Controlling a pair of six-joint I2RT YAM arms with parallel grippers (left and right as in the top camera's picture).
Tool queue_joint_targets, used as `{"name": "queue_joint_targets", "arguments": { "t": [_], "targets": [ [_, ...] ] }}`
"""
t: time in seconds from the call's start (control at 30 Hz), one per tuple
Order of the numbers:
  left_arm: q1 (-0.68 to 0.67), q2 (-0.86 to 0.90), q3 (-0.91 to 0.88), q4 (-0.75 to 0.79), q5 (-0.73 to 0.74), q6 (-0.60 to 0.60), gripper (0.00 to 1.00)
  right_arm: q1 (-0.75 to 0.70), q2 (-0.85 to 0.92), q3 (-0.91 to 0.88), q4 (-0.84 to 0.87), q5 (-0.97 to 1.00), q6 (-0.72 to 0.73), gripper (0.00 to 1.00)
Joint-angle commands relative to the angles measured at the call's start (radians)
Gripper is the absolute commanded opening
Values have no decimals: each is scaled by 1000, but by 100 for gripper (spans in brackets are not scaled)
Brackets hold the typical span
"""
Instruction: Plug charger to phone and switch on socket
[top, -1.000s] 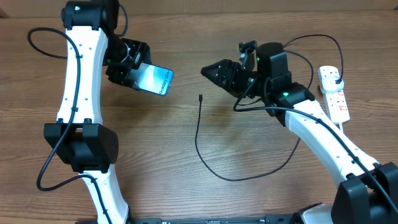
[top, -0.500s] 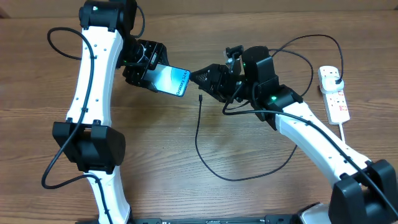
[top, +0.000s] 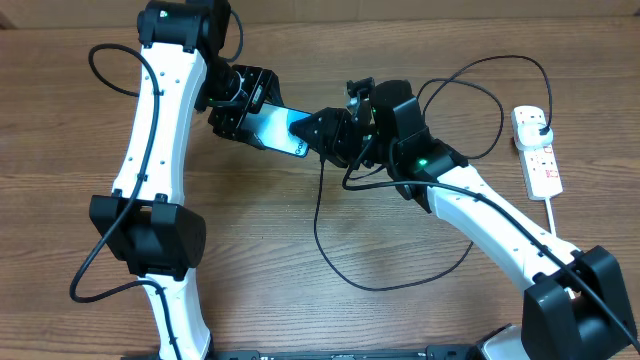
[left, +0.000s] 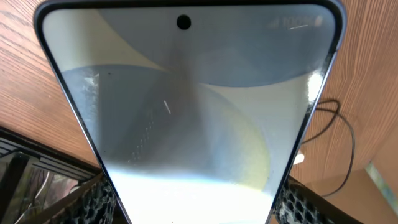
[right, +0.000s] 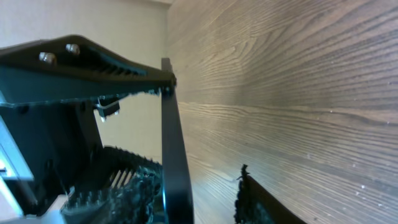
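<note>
looking at this one, i'd say it's early days, none of the real steps are done yet. left pincer (top: 243, 112) is clenched on the phone (top: 275, 130), holding it up off the counter (top: 300, 320) with the lit screen tilted toward the middle. in the left wrist view the screen fills the picture and the pads (left: 93, 202) sit at both side edges.

right pincer (top: 320, 135) is right up at the phone's free end, touching or just beside it, can't tell which from above. its wrist view shows the phone edge-on with bare wood between it and one of the fingers (right: 261, 202), so it looks to be closing but holding nothing yet.

the charger (top: 316, 225) lies loose on the counter. its tip end runs up to just under the right pincer, and the rest loops down and off to the right. no cable shows in the right wrist view, so my read is the tip isn't picked up.

socket (top: 541, 160) is well apart at the far right, with something dark at its top end, probably the plug but too small to be sure. can't read the switches either.

left to do as i see it: grab the tip, get it into the phone's port, then flip the socket switch.
</note>
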Motion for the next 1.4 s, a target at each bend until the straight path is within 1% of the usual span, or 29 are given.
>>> {"name": "queue_joint_targets", "arguments": {
  "t": [0.0, 0.13, 0.3, 0.4, 0.5, 0.7, 0.73, 0.8, 0.9, 1.13, 1.23, 1.27, 1.33, 1.37],
  "targets": [
    [-19, -11, 27, 0, 45, -14, 53, 25, 0, 27, 28, 52, 23, 41],
    [-31, -11, 27, 0, 45, -14, 54, 40, 0, 27, 40, 68, 42, 30],
    [-33, -11, 27, 0, 46, -14, 54, 46, 0, 27, 40, 77, 42, 25],
    [-33, -11, 27, 0, 46, -14, 54, 46, 0, 27, 40, 77, 42, 18],
    [-33, -11, 27, 0, 46, -13, 57, 46, 0, 27, 40, 83, 42, 14],
    [-33, -11, 27, 0, 46, -13, 61, 46, 0, 27, 64, 88, 42, 4],
    [-33, -11, 27, 0, 46, -14, 63, 46, 0, 27, 71, 87, 42, 4],
    [-33, -11, 27, 0, 46, -13, 67, 46, 0, 27, 79, 87, 44, 4],
    [-33, -11, 27, 0, 46, -13, 82, 43, -1, 27, 86, 83, 47, 4],
    [-33, -11, 27, 16, 46, -3, 100, 5, -1, 27, 100, 63, 65, 4],
    [-33, -11, 27, 106, 75, 179, 100, -56, -2, 27, 95, 2, 64, 4],
    [-33, -11, 27, 134, 91, 229, 98, -72, -2, 27, 91, -10, 64, 4],
    [-33, -11, 27, 190, 134, 349, 92, -110, -3, 27, 79, -35, 64, 4],
    [-32, -11, 27, 209, 164, 398, 92, -124, -3, 27, 76, -44, 64, 4]
  ]
}}
